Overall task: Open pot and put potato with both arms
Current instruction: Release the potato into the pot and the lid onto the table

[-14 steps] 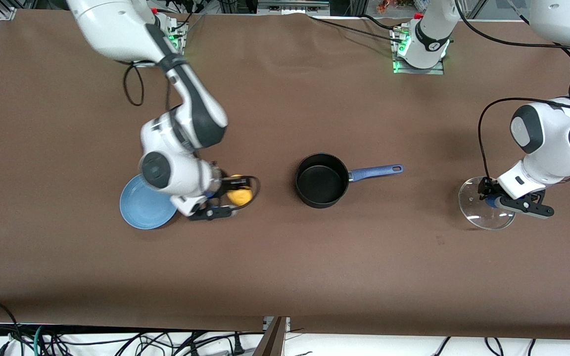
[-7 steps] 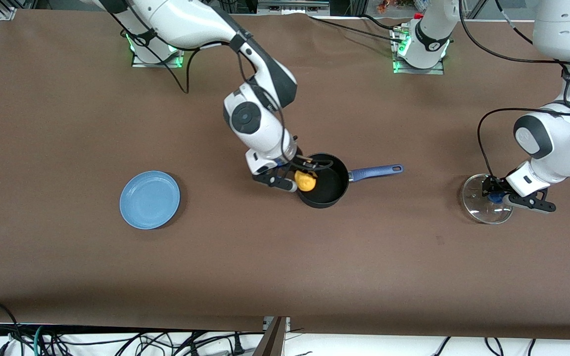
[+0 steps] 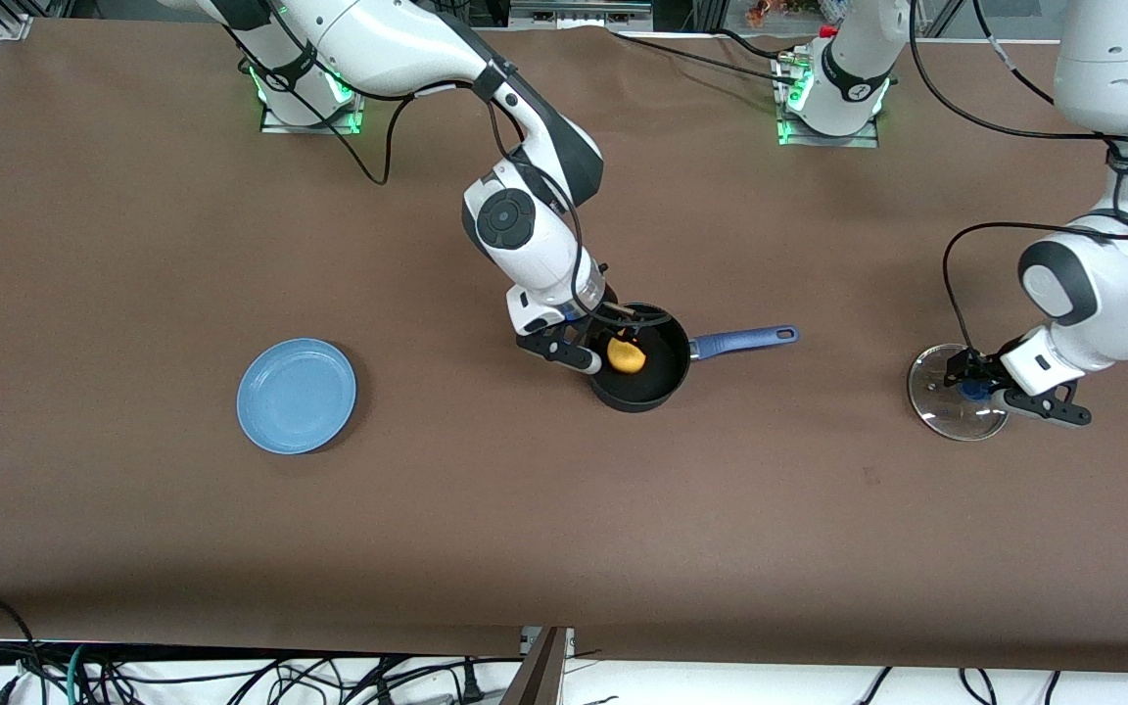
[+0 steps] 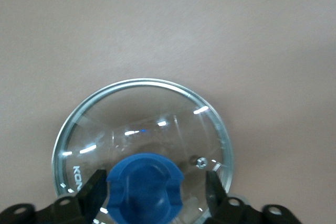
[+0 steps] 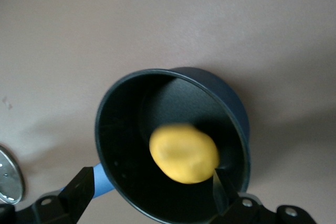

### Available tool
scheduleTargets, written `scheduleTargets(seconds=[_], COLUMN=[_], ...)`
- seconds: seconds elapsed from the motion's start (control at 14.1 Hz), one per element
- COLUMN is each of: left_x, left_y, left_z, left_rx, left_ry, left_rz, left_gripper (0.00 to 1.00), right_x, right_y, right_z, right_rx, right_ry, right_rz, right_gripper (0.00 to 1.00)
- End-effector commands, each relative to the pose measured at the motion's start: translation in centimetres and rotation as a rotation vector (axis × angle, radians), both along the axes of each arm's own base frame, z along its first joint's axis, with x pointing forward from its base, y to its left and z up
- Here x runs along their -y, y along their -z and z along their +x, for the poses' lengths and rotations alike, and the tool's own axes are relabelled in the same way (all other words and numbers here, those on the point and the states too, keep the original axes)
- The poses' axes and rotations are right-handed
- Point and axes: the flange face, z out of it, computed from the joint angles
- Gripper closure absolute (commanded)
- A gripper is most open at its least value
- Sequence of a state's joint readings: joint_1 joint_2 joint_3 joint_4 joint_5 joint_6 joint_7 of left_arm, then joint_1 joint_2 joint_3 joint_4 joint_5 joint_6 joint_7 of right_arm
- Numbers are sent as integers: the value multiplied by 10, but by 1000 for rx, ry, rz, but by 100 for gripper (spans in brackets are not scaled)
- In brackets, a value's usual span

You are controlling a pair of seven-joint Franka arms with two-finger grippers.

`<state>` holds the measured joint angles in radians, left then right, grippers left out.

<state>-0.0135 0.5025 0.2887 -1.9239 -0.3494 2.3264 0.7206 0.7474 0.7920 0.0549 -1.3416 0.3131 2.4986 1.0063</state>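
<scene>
The black pot (image 3: 667, 385) with its blue handle (image 3: 745, 340) stands open at mid-table. The yellow potato (image 3: 626, 356) is inside it, free of the fingers; the right wrist view shows it blurred (image 5: 184, 153) within the pot's rim (image 5: 173, 72). My right gripper (image 3: 611, 343) hangs open over the pot (image 5: 152, 192). The glass lid (image 3: 941, 411) lies flat on the table at the left arm's end. My left gripper (image 3: 977, 388) is low over it, fingers open to either side of the blue knob (image 4: 144, 187), with a gap on one side (image 4: 152, 195).
A flat light-blue plate (image 3: 297, 395) lies on the table toward the right arm's end. The lid's rim also shows at the edge of the right wrist view (image 5: 8, 177). Cables run along the table's edge nearest the front camera.
My right gripper carried the potato from beside the plate to over the pot and let it go into the pot. My left gripper lowered the lid flat onto the table.
</scene>
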Motion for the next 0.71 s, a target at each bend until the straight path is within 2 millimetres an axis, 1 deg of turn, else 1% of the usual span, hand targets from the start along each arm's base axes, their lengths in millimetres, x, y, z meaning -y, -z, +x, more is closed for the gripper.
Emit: scheduleTargets(seconds=[0.0, 0.07, 0.14, 0.21, 0.28, 0.35, 0.43, 0.5, 0.57, 0.64], left_x=[10, 22, 47, 57, 67, 83, 94, 102, 107, 108], left_y=[-81, -109, -136, -162, -189, -216, -244, -267, -285, -301], left_z=[29, 33, 38, 39, 39, 38, 35, 29, 23, 17], left_rx=[-56, -75, -83, -88, -95, -108, -118, -130, -132, -115], left_ry=[-45, -80, -93, -117, -145, -156, -179, -205, -220, -218], left_rz=[18, 53, 61, 73, 83, 93, 113, 124, 123, 118], left_gripper=[0, 0, 0, 0, 0, 0, 0, 0, 0, 0], right_x=[27, 52, 68, 90, 117, 140, 162, 183, 207, 233], right_y=[-36, -44, -57, -66, -81, -99, -118, -140, -163, -186], right_z=[22, 35, 42, 51, 61, 67, 71, 72, 70, 66], right_rx=[43, 39, 44, 40, 26, 16, 0, -8, -19, -28], right_ry=[-12, -37, -91, -146, -189, -217, -221, -212, -203, -214], right_rz=[-70, -150, -190, -237, -281, -311, -331, -338, -341, -340], right_gripper=[0, 0, 0, 0, 0, 0, 0, 0, 0, 0])
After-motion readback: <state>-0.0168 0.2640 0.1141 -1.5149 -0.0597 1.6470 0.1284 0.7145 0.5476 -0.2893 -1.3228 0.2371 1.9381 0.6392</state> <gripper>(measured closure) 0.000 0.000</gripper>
